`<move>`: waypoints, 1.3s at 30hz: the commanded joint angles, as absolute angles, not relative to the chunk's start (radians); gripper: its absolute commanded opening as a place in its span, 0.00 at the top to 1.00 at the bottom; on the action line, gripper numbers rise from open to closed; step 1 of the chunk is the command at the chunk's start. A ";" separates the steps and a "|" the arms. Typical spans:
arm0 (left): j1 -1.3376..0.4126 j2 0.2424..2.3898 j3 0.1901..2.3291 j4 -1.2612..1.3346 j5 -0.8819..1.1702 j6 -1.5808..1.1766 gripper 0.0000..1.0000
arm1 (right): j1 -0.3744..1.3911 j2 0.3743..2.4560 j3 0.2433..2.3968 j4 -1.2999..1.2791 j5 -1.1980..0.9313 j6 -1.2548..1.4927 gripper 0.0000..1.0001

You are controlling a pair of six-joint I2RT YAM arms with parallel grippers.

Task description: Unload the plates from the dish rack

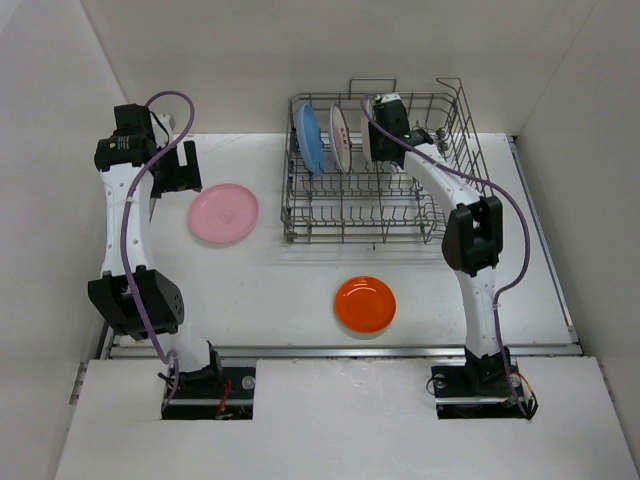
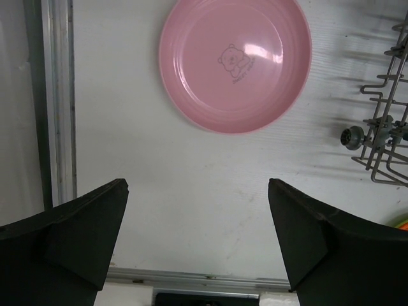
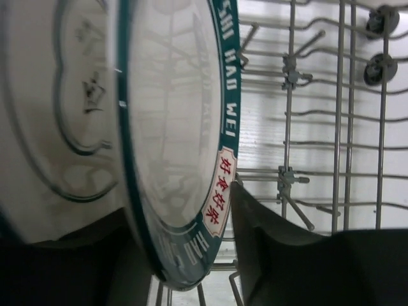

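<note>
The grey wire dish rack (image 1: 452, 132) stands at the back centre. A blue plate (image 1: 311, 138) and a white patterned plate (image 1: 340, 138) stand upright in it. My right gripper (image 1: 380, 125) reaches into the rack. In the right wrist view the right gripper (image 3: 178, 210) has a finger on each side of a white plate with a dark teal rim (image 3: 172, 127), and the right finger touches the rim. A pink plate (image 1: 223, 214) and a small orange plate (image 1: 365, 305) lie flat on the table. My left gripper (image 2: 197, 183) is open and empty above the table near the pink plate (image 2: 236, 60).
The rack's corner (image 2: 382, 137) shows at the right of the left wrist view. The rack's wires (image 3: 338, 127) run right of the held plate. A metal rail (image 2: 57, 95) borders the table's left edge. White walls enclose the table.
</note>
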State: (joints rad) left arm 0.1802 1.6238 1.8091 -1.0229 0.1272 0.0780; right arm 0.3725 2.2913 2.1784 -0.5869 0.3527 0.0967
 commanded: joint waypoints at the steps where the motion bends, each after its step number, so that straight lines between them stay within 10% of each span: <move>1: 0.184 1.614 1.836 -1.037 0.132 0.083 0.10 | 0.381 2.223 2.180 -0.474 0.305 0.052 0.51; 7: 0.204 1.614 1.836 -1.037 0.164 0.083 0.10 | 0.380 2.237 2.224 -0.489 0.327 0.034 1.00; 24: 0.204 1.595 1.858 -1.037 0.164 0.092 0.10 | 0.477 1.865 2.143 -0.328 0.563 -0.178 1.00; 39: 0.213 1.462 1.761 -0.982 -0.090 0.054 0.01 | 1.219 1.747 1.965 -0.750 0.275 -0.328 1.00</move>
